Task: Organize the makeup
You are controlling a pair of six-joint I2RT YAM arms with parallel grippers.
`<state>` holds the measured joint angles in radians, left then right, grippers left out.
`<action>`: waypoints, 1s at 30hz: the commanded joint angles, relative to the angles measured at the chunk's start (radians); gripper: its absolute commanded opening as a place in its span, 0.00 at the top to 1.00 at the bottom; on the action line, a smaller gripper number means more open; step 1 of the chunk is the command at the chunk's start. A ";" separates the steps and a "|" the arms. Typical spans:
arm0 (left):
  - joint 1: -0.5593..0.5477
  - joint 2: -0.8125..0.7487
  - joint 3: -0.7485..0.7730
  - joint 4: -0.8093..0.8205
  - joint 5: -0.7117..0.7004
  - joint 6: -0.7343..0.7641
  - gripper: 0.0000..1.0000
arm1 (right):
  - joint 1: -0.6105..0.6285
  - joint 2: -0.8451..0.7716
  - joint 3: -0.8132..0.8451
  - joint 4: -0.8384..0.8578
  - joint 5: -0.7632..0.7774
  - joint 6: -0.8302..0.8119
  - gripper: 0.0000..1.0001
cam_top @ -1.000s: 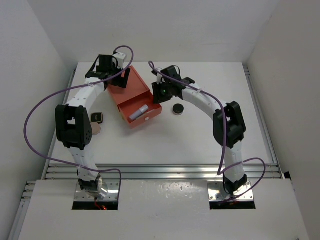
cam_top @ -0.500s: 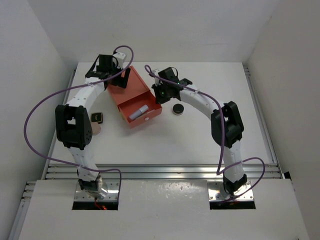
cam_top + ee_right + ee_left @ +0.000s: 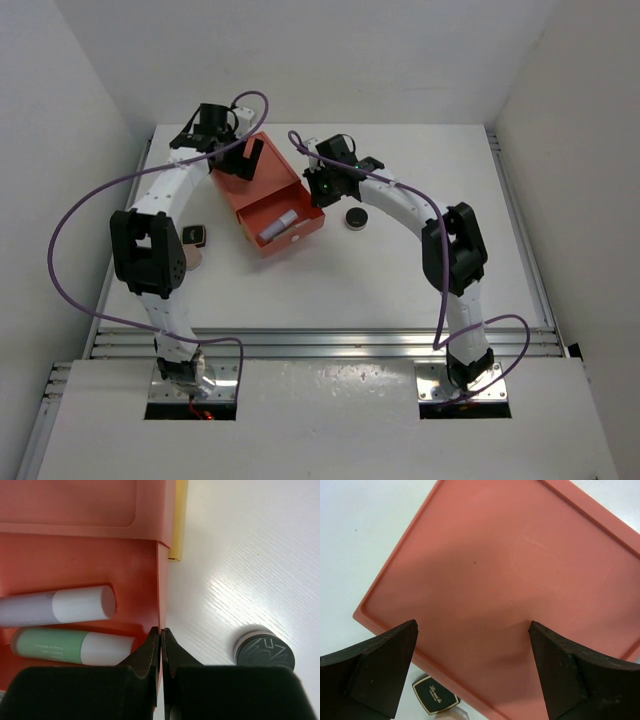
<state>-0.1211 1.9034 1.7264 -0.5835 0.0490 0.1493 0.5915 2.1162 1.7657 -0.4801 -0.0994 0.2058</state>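
Observation:
The coral-red drawer box (image 3: 238,183) lies at the back left, its drawer (image 3: 303,217) pulled out toward the front right. In the drawer lie a white tube (image 3: 55,605) and a pale-green tube (image 3: 70,647). My right gripper (image 3: 160,630) is shut, pinching the drawer's right side wall (image 3: 161,585); from above, the right gripper (image 3: 318,190) sits at the drawer's far corner. A black round compact (image 3: 264,652) rests on the table just right of the drawer. My left gripper (image 3: 472,645) hangs wide open over the box top (image 3: 510,565), holding nothing. A dark square case (image 3: 435,695) and a peach puff (image 3: 451,714) lie left of the box.
A yellow strip (image 3: 177,520) edges the box beside the drawer. The black compact (image 3: 355,218) and the dark case (image 3: 197,236) flank the box on the white table (image 3: 400,280). White walls close in the table at the back and sides.
The right gripper has shut on the drawer's side wall. The left gripper has opened wider and turned a little over the box.

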 commanded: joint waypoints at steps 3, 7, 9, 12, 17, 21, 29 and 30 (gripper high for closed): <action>-0.011 -0.078 0.068 -0.081 0.011 0.025 0.00 | 0.004 0.002 0.046 0.034 -0.006 -0.002 1.00; -0.011 -0.165 0.030 -0.091 -0.053 0.070 0.00 | 0.005 0.016 0.063 0.023 0.000 0.007 1.00; -0.011 -0.197 0.010 -0.101 -0.063 0.081 0.00 | 0.004 0.022 0.069 0.018 0.003 0.014 1.00; -0.011 -0.248 -0.022 -0.162 -0.089 0.093 0.00 | 0.005 0.024 0.075 0.018 0.006 0.023 1.00; 0.134 -0.363 -0.134 -0.251 -0.072 0.117 0.00 | 0.005 0.022 0.104 0.005 0.015 0.033 1.00; 0.234 -0.470 -0.305 -0.288 -0.072 0.176 0.00 | 0.002 0.013 0.110 -0.002 0.020 0.044 1.00; 0.375 -0.641 -0.534 -0.340 -0.071 0.271 0.00 | -0.002 0.018 0.136 -0.022 0.020 0.053 1.00; 0.394 -0.652 -0.559 -0.349 -0.070 0.271 0.00 | -0.001 0.016 0.141 -0.020 0.021 0.053 1.00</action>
<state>0.2153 1.3262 1.1954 -0.9138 -0.0288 0.3737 0.5915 2.1448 1.8359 -0.5339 -0.0769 0.2348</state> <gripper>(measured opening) 0.997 0.009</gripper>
